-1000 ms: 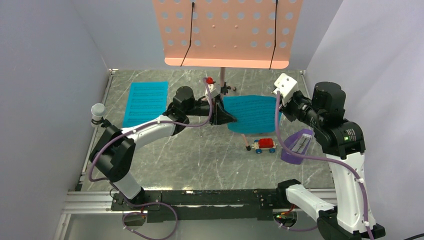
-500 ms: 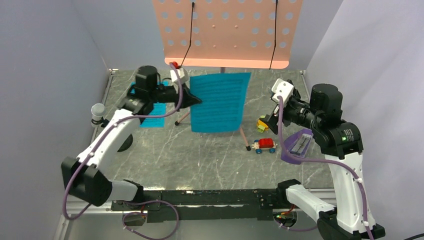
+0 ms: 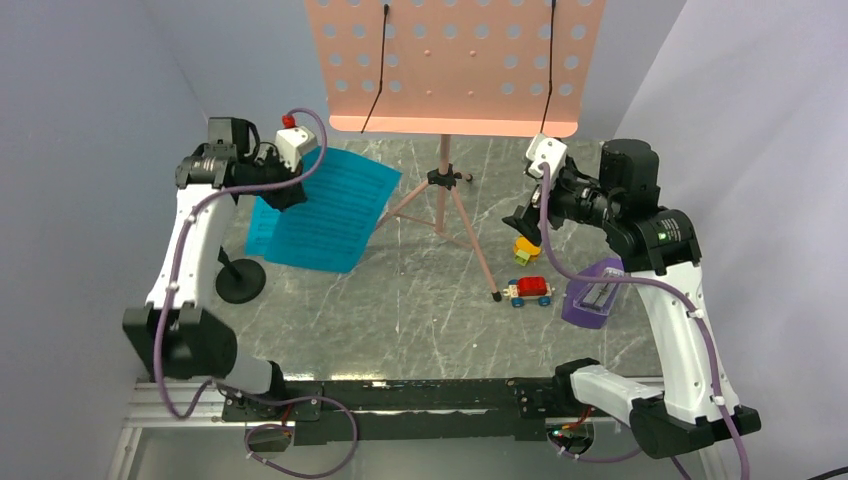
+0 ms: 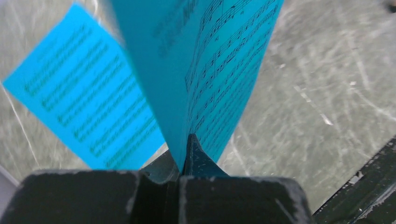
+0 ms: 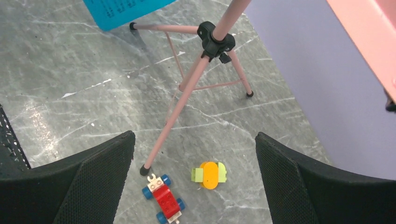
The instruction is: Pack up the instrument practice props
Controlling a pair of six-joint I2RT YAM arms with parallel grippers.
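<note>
Left gripper (image 4: 185,150), clamped on a page (image 3: 335,210), has carried it from centre to far left, above the second page (image 4: 79,107); stacking looks next. Right gripper (image 3: 522,215) gapes, empty, by the stand (image 3: 450,195).

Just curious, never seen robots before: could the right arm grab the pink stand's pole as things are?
Probably yes. The right end effector is open and faces the music stand; nothing stands between them.

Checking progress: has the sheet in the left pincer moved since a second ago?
Yes. The sheet moved left, from right of the stand pole to its left.
</note>
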